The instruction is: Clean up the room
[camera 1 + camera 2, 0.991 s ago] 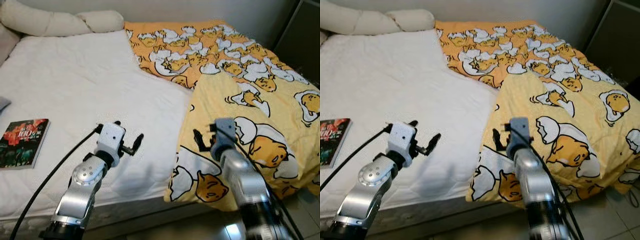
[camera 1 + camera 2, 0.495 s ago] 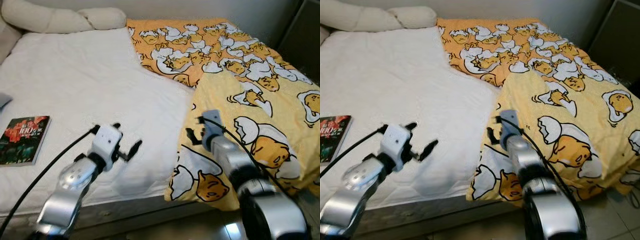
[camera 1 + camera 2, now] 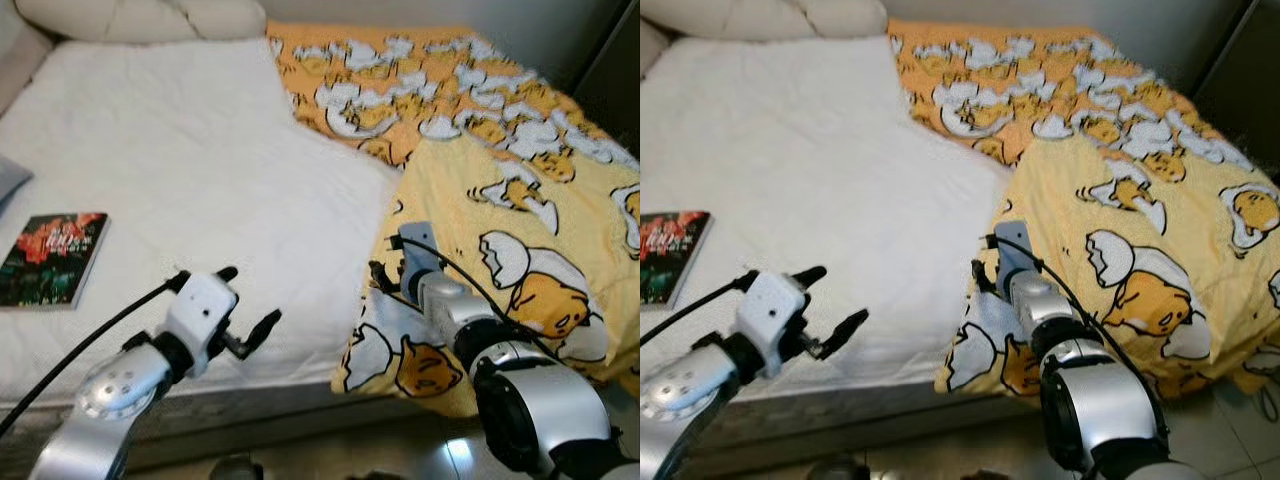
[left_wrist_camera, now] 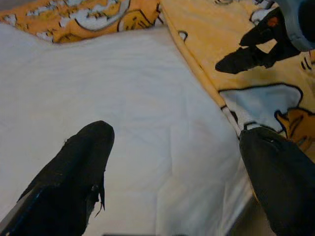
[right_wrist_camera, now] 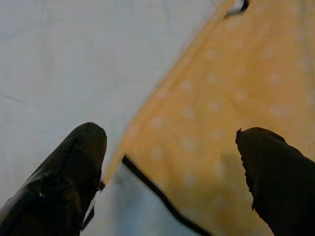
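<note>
- Right wrist view has the right pincer (image 5: 167,162) spread wide, its two black fingers straddling the hemmed edge of the yellow egg-print duvet (image 3: 520,200) where it meets the white sheet (image 3: 190,170); nothing is pinched yet.
- Left pincer (image 3: 245,315) hovers over the sheet near the bed's front edge, also spread and empty.
- Between the two arms, the duvet's near corner droops over the front edge of the bed (image 3: 250,395).
- Farther out, the duvet lies bunched and folded back across the right half of the bed, leaving the left half bare.
- A book (image 3: 52,258) rests near the bed's left edge; pillows (image 3: 140,18) sit at the head.
- Tidying looks barely begun: duvet unspread, book not put away.
</note>
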### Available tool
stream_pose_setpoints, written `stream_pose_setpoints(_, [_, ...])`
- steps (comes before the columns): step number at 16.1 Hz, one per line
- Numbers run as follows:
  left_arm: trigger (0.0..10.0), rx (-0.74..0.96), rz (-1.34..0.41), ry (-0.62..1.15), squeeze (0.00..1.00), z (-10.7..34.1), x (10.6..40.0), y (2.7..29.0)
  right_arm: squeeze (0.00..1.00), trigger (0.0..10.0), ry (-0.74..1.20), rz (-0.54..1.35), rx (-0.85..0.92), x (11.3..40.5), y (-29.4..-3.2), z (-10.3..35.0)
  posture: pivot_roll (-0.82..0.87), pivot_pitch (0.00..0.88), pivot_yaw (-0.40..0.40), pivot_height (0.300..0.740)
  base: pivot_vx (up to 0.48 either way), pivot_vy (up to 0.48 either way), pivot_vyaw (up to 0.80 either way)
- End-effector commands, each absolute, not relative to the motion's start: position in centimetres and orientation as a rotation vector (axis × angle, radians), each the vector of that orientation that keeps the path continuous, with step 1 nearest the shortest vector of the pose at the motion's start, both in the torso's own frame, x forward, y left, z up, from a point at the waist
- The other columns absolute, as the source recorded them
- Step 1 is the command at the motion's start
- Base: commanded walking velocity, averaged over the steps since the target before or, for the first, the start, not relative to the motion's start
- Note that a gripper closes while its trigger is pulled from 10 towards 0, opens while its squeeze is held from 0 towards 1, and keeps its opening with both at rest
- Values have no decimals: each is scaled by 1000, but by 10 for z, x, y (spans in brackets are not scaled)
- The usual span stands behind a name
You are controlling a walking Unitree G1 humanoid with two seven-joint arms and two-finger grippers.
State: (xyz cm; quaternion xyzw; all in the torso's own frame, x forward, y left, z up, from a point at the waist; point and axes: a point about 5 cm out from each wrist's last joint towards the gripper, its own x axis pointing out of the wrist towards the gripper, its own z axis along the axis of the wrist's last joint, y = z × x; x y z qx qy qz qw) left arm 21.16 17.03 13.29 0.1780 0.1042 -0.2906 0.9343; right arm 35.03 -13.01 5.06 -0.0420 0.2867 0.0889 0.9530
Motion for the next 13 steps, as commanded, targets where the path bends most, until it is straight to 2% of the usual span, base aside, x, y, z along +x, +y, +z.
stream_pose_setpoints(1, [10000, 374, -615, 217, 439, 140, 205, 169, 0, 10000, 600, 183, -93, 347, -130, 45, 247, 154, -77, 740, 0, 0, 0])
stream_pose_setpoints(7, [10000, 405, -637, 246, 439, 157, 179, 169, 0, 10000, 636, 209, -66, 335, -127, 30, 297, 216, -69, 740, 0, 0, 0])
stream_pose_setpoints(8, [10000, 408, -637, 252, 443, 159, 176, 169, 0, 6706, 642, 227, -89, 333, -125, 28, 302, 218, -70, 740, 0, 0, 0])
stream_pose_setpoints(9, [10000, 410, -636, 261, 443, 160, 174, 169, 0, 2431, 649, 235, -124, 331, -125, 26, 300, 222, -74, 740, 0, 0, 0])
stream_pose_setpoints(10, [10000, 405, -637, 265, 443, 161, 173, 169, 0, 902, 651, 232, -133, 331, -126, 26, 298, 223, -76, 740, 0, 0, 0])
stream_pose_setpoints(12, [10000, 391, -658, 268, 443, 160, 172, 165, 0, 2510, 660, 200, -193, 332, -131, 27, 292, 213, -85, 740, 0, 0, 0])
stream_pose_setpoints(13, [10000, 388, -662, 269, 443, 160, 171, 164, 0, 2510, 661, 196, -202, 332, -132, 27, 293, 209, -86, 740, 0, 0, 0])
